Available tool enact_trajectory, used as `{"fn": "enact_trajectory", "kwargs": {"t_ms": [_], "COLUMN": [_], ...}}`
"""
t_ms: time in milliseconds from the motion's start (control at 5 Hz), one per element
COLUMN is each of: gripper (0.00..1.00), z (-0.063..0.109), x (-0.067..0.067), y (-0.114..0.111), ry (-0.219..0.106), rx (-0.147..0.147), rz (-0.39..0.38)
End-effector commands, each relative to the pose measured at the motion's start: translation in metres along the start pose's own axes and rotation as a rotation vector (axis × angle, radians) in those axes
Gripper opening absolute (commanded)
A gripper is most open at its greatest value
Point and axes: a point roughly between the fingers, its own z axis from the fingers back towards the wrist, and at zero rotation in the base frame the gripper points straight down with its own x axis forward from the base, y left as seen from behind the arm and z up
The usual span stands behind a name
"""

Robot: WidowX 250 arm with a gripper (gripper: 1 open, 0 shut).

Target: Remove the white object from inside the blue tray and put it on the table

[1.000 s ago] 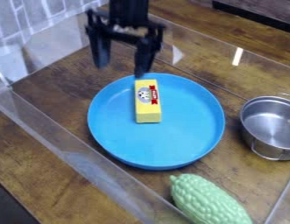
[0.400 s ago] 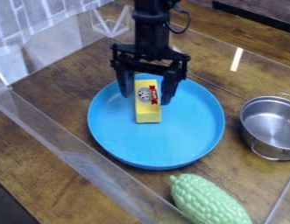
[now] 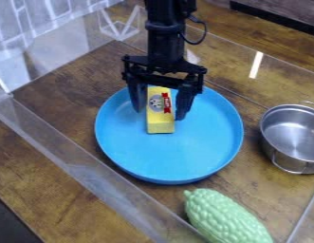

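Note:
The white object (image 3: 159,112), a small yellow block with a white-and-red label on top, lies inside the blue tray (image 3: 197,147), toward its far left part. The round tray rests on the dark wooden table (image 3: 70,95). My black gripper (image 3: 160,102) points straight down over the block. It is open, with one finger (image 3: 131,98) to the left of the block and the other to the right. The fingertips hang low inside the tray. Whether they touch the block cannot be told.
A small steel pot (image 3: 293,138) stands at the right edge. A bumpy green gourd (image 3: 228,218) lies at the front right. A clear plastic wall (image 3: 70,180) runs along the near left side of the table.
The gripper came down and toward the right, from behind the tray's far rim to straddling the block. Its jaws stayed wide. The block has not moved.

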Motion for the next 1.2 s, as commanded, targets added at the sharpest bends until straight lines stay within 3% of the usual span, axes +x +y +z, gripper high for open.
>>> {"fn": "enact_trajectory", "kwargs": {"t_ms": [0, 400, 1000], "gripper": [1.0, 1.0, 1.0], "z": [0.022, 0.02, 0.012], "x": [0.012, 0.017, 0.021], "y": [-0.005, -0.003, 0.006], "ry": [-0.071, -0.085, -0.094], "rx": [-0.024, -0.04, -0.027], "rz": [-0.017, 0.0, 0.016]}}
